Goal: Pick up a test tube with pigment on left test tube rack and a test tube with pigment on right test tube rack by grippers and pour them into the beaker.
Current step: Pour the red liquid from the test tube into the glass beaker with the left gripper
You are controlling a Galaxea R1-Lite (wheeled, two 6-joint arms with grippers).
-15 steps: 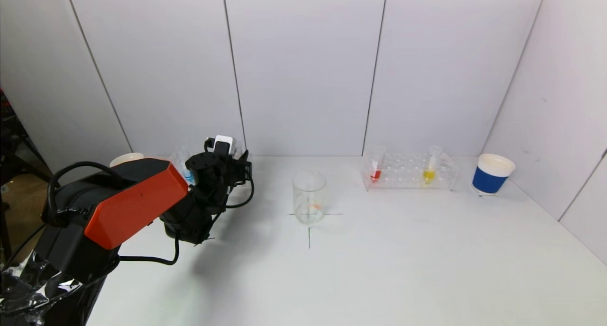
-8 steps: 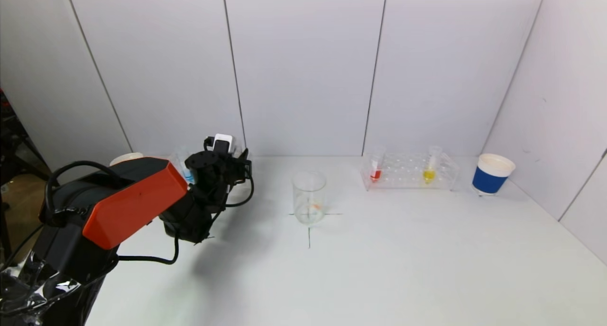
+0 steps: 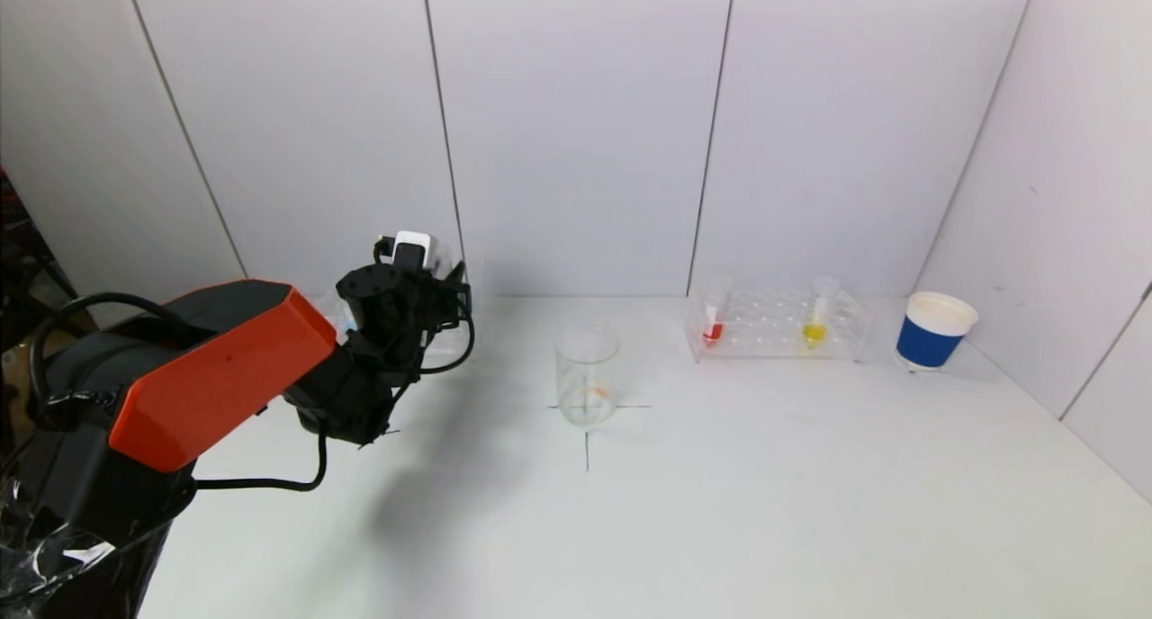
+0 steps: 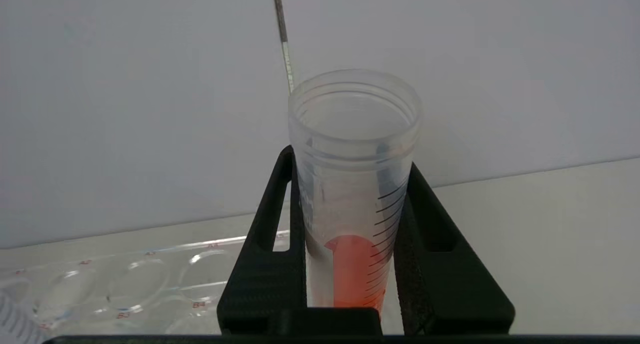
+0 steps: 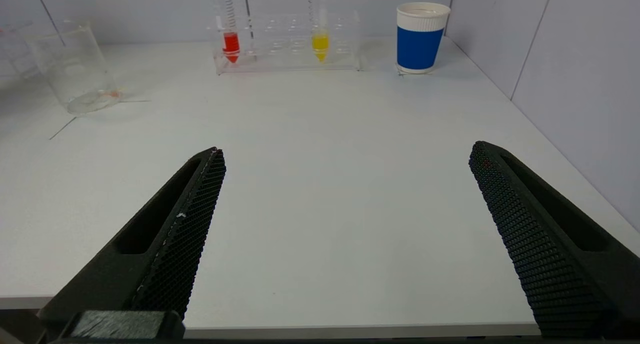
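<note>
Black right gripper (image 5: 345, 234) fingers gape wide above the near tabletop (image 5: 320, 194), idle. Mid-table the beaker (image 3: 587, 376) awaits. Far left, the left gripper (image 4: 350, 244) pinches an orange-pigment test tube (image 4: 352, 194) upright above its rack (image 4: 150, 284), keeping liquid in.

Our head view looks down across the table (image 3: 720, 493); our left wrist view sits close; our right wrist view, low, shares the beaker (image 3: 587, 376) (image 5: 75, 69).

Lab bench, test tube rack (image 3: 778, 327), beaker (image 3: 587, 376) (white partition walls)
</note>
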